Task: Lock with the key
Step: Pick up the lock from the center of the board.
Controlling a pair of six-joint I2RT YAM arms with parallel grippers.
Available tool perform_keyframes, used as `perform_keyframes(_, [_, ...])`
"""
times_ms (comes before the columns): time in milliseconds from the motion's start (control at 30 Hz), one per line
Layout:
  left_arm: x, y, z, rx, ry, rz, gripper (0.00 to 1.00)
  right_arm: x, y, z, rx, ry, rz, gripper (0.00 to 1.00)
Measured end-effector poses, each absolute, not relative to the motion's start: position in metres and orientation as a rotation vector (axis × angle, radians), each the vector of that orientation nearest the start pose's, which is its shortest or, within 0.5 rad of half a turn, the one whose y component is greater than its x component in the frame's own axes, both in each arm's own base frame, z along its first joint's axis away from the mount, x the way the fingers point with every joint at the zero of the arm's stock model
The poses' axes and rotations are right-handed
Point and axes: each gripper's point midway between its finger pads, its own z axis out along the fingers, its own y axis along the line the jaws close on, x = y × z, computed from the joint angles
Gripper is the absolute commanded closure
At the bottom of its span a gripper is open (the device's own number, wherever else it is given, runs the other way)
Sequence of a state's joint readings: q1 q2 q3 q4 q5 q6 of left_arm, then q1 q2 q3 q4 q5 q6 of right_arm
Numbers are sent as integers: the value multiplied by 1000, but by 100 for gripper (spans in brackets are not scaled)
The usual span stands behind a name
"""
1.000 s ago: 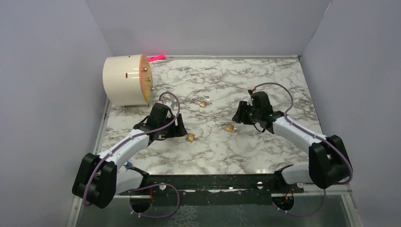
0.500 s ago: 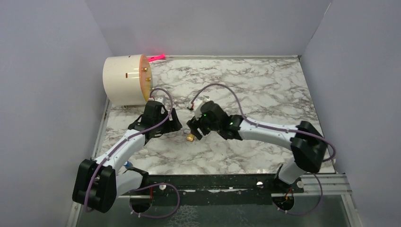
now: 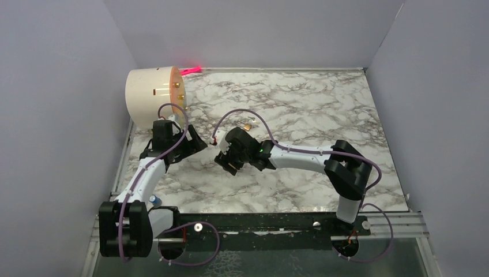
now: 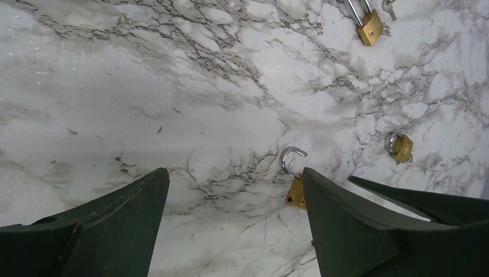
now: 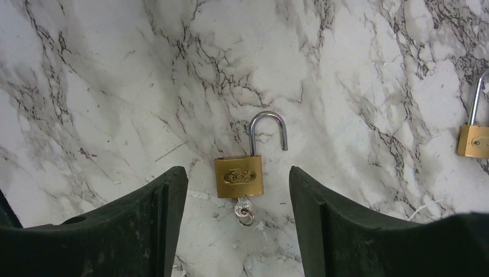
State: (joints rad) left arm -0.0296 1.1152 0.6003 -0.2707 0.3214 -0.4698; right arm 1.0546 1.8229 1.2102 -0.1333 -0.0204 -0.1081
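Right wrist view: open padlock flat on marble bench, key in its base, centred between wide, empty right fingers (apparently lined up for gripping). Left fingers near padlock, likewise wide and empty.

The left arm and right arm angle inward (wrists low), left fingers and right fingers spread apart.

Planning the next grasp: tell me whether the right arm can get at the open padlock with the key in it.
Probably yes: the right gripper hangs open right above the padlock, with another padlock off to the side.
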Motion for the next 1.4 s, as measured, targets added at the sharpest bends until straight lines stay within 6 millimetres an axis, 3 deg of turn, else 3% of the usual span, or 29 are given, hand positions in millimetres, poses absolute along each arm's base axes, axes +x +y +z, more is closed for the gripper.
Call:
perform_keyframes(133, [285, -82, 91, -371, 2359, -673, 14, 237, 416, 66, -1343, 1991, 479, 33])
perform_keyframes(467, [289, -83, 97, -366, 2331, -728, 15, 226, 398, 24, -1423, 2111, 411, 38])
perform_keyframes(567, [289, -83, 97, -364, 2329, -733, 14, 226, 397, 24, -1424, 2112, 409, 41])
perform_keyframes(733, [289, -84, 97, -361, 2330, -741, 15, 226, 397, 23, -1426, 2113, 411, 54])
perform_keyframes(933, [289, -85, 97, -359, 2332, -748, 15, 227, 399, 24, -1424, 2114, 411, 80])
perform_keyframes(1300, [289, -89, 100, -340, 2322, -777, 15, 230, 400, 27, -1364, 2147, 439, 84])
perform_keyframes(1400, [291, -95, 106, -305, 2298, -827, 15, 231, 400, 40, -1334, 2146, 506, 84])
